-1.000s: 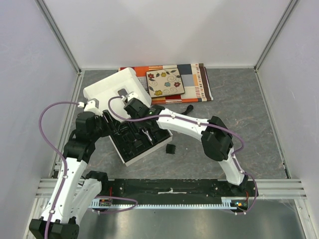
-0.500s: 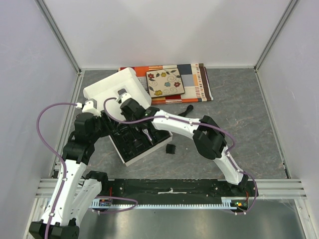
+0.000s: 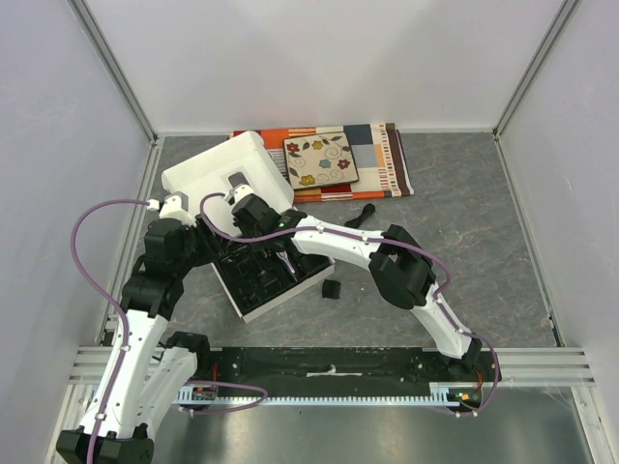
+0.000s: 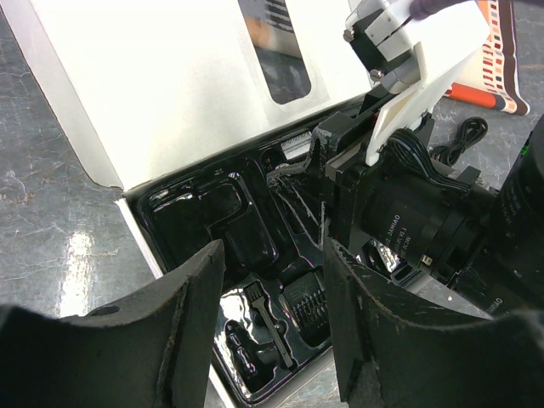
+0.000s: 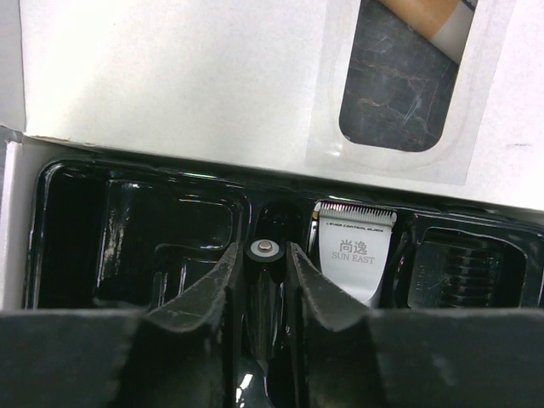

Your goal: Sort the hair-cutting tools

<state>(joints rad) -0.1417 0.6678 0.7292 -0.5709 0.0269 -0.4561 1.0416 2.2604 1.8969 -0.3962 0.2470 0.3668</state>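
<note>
Right gripper (image 5: 264, 259) is partly open around a small cylinder (image 5: 263, 248) with a silver tip, its fingers on either side of it, over a narrow slot in the box's tray. Left gripper (image 4: 274, 255) hovers over the near end of the same tray with its fingers spread apart and nothing between them.

The white box (image 3: 215, 172) lies open on the table (image 3: 464, 251), its lid (image 5: 170, 76) leaning back. The overhead view shows the whole box, but both arms cover part of its inside. The wrist views look into it.

The black tray (image 4: 204, 204) fills the box and is moulded into several compartments. Seen from the right wrist, the clipper (image 5: 355, 259) lies in a slot just right of the cylinder. Its silver blade end points toward the lid, and its long axis runs from the lid side toward the box's near side. A ribbed black part (image 5: 446, 270) sits in the next compartment to the right. The left wrist view shows a small brush (image 4: 269, 327) in a compartment at the near end, which no other view shows.

Only the overhead view shows a comb guard (image 3: 332, 289) on the table just outside the box's near right corner. A coiled cord (image 3: 364, 212) lies on the table to the right of the box.
</note>
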